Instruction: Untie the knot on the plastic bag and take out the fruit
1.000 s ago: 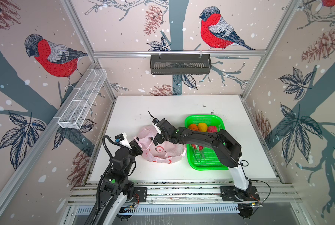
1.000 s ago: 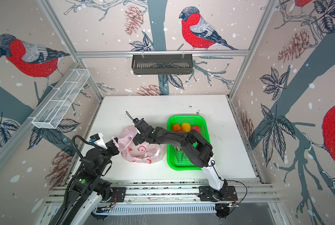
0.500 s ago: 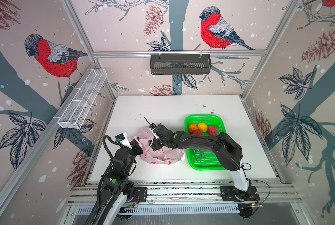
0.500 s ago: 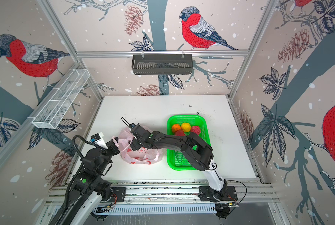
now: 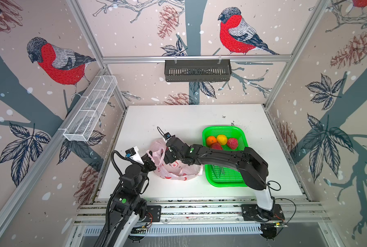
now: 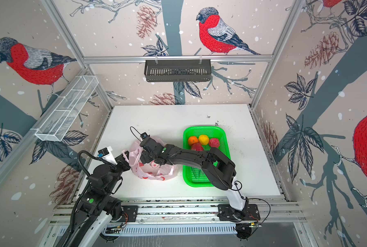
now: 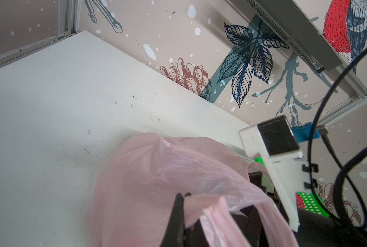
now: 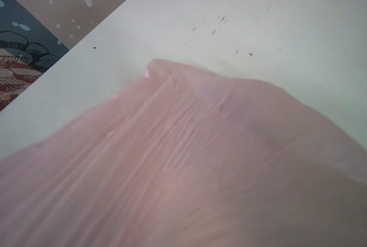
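The pale pink plastic bag (image 5: 178, 171) (image 6: 154, 173) lies crumpled on the white table, left of the green tray (image 5: 225, 179). My left gripper (image 5: 151, 159) (image 7: 183, 195) is shut on a strip of the bag's handle (image 7: 208, 205) at its left side. Reaching across, my right gripper (image 5: 167, 157) (image 6: 144, 158) sits in the bag's mouth with its fingers (image 7: 256, 181) spread; pink plastic (image 8: 178, 149) fills its wrist view. The knot is out of view. Fruit lies in the tray: an orange (image 5: 211, 140), a yellow citrus (image 5: 221, 139), a pinkish-red fruit (image 5: 232, 143) and a magenta one (image 5: 216, 146).
The right arm (image 5: 221, 158) spans the tray's front half. A black slotted basket (image 5: 197, 70) hangs on the back wall and a white wire shelf (image 5: 90, 111) on the left wall. Bare white table (image 5: 178, 119) lies behind the bag.
My right gripper has moved left and down, deeper into the bag's mouth, and the bag has sagged and shifted under it. The left gripper has kept its hold in place.
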Robot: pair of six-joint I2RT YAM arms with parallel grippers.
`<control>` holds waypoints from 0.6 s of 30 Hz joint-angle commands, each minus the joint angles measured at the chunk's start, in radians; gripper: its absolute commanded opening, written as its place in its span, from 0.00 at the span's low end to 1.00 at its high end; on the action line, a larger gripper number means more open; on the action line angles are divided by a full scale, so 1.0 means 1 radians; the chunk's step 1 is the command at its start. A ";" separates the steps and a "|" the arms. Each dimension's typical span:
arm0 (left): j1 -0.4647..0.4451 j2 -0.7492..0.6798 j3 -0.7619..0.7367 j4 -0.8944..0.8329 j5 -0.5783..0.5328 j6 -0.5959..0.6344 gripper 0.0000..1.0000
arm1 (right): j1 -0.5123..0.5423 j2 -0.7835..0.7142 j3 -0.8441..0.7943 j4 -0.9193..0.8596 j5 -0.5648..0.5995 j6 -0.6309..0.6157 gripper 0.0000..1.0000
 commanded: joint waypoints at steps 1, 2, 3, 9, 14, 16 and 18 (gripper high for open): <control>0.000 -0.015 -0.006 -0.001 -0.021 -0.012 0.00 | -0.006 0.009 0.018 -0.013 0.057 -0.032 0.94; -0.001 -0.019 -0.011 -0.002 -0.020 -0.015 0.00 | -0.011 0.015 0.026 -0.017 0.057 -0.035 0.94; 0.001 -0.021 -0.012 -0.003 -0.020 -0.015 0.00 | -0.015 0.022 0.037 -0.027 0.057 -0.037 0.94; -0.001 -0.030 -0.010 -0.015 -0.020 -0.013 0.00 | -0.029 0.026 0.045 -0.076 0.058 -0.044 0.92; 0.001 -0.026 -0.012 -0.011 -0.015 -0.013 0.00 | -0.037 0.028 0.022 -0.113 0.063 -0.074 0.89; 0.000 -0.026 -0.013 -0.008 -0.014 -0.013 0.00 | -0.044 0.032 0.013 -0.121 0.058 -0.083 0.89; -0.001 -0.025 -0.013 -0.005 -0.011 -0.013 0.00 | -0.051 0.038 0.006 -0.123 0.055 -0.091 0.88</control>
